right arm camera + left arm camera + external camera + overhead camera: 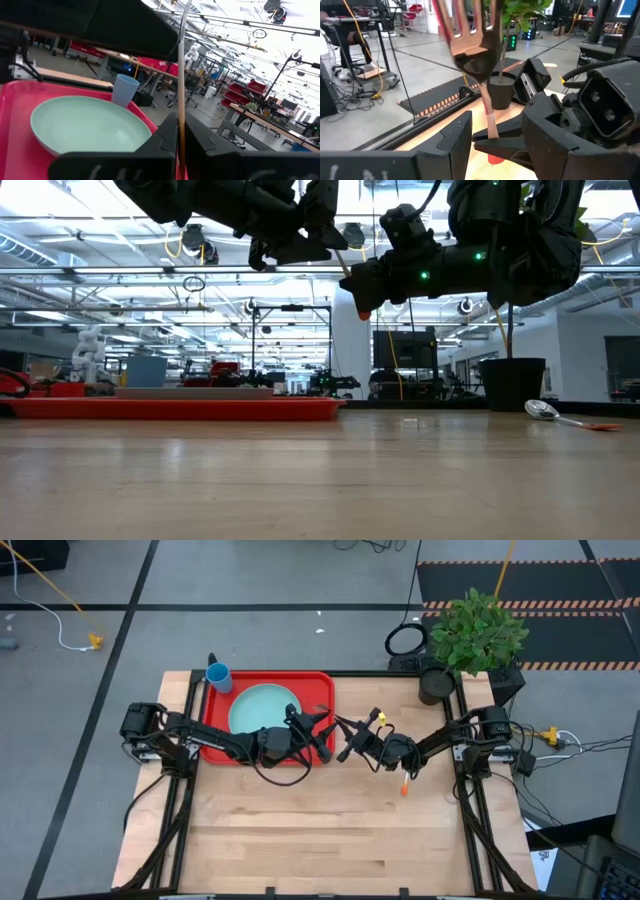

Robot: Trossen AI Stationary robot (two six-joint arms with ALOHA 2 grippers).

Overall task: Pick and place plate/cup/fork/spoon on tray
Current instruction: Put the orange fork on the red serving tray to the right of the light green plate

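The fork (470,35) is in the air over the table's middle, beside the red tray's (322,690) right edge, tines up and orange end (363,313) down. My right gripper (365,285) is shut on it. My left gripper (496,122) is open, a finger on either side of the handle, not touching it. The pale turquoise plate (262,705) lies on the tray. The blue cup (218,677) stands at the tray's far left corner. The spoon (560,414) lies on the table by the right arm, and also shows in the high view (404,784). My right gripper pinches the fork's handle low down, just above its orange end (492,132), between its two fingers. The fingers come about level from the table's right side and lie across the handle. The fork is lifted clear and stands tilted, tines leaning toward my left gripper.
A potted plant (470,635) stands at the table's far right corner. The near half of the wooden table (320,840) is bare. The two arms meet close together over the table's middle.
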